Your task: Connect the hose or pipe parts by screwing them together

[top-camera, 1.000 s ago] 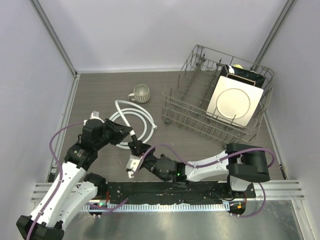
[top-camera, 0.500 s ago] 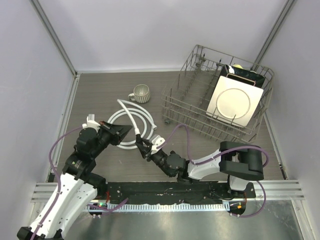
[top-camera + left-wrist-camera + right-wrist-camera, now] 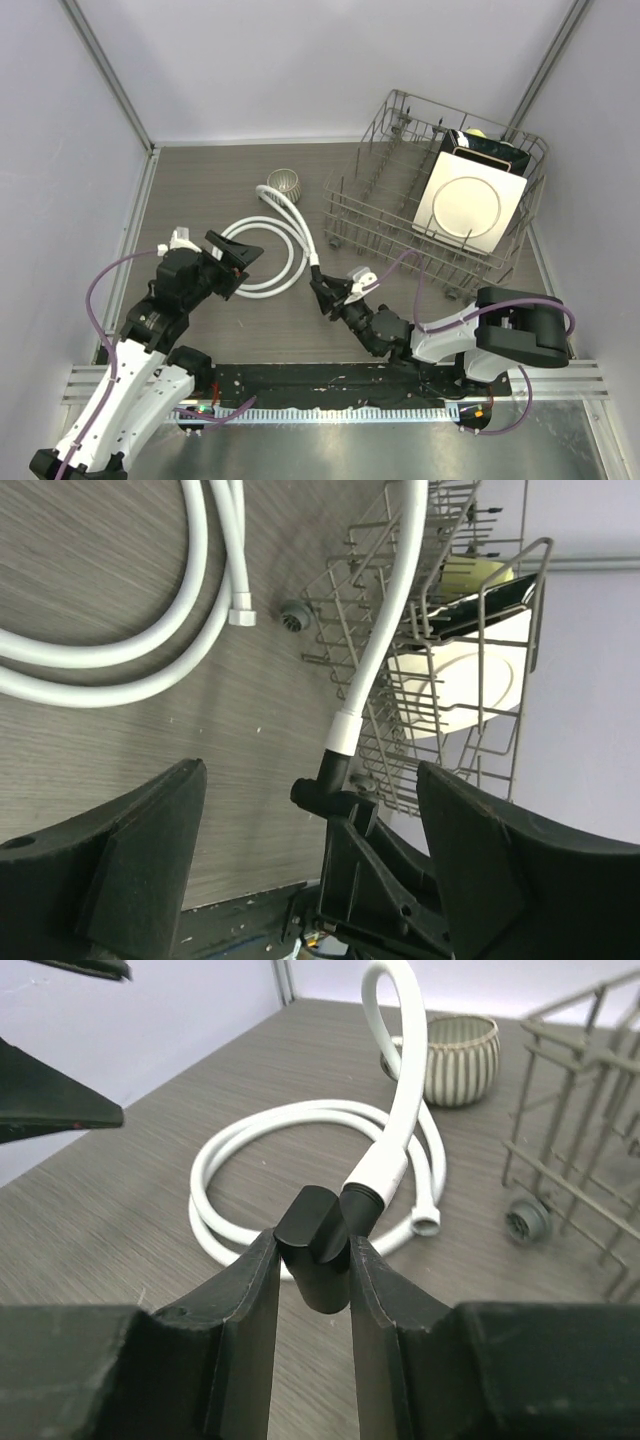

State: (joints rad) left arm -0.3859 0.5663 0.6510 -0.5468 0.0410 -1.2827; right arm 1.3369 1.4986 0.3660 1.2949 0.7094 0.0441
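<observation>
Since the earlier frame the left gripper (image 3: 245,266) has let go of the hose (image 3: 300,235) and stayed nearly in place, and the right gripper (image 3: 328,298) has swung rightward with the fitting (image 3: 310,1235), dragging the hose's loops out longer. Now the left jaws stand wide with nothing between them, pointed at the coil but apart from it. The right fingers (image 3: 250,1290) are pinched narrowly on the black fitting, one on each side, holding it well above the table (image 3: 200,190) in front of the rack (image 3: 345,212). One white hose collar (image 3: 378,1175) sits against the fitting's upper port, and from there the hose rises, arches over beside the mug (image 3: 286,182) and comes back down into flat loops on the wood left of the rack. Its other end nut (image 3: 425,1222) lies free on the table, near the rack's small wheel (image 3: 525,1222). A white plate (image 3: 468,205) leans upright in the rack's right half. Whether the collar is threaded fully home cannot be told from these views.
</observation>
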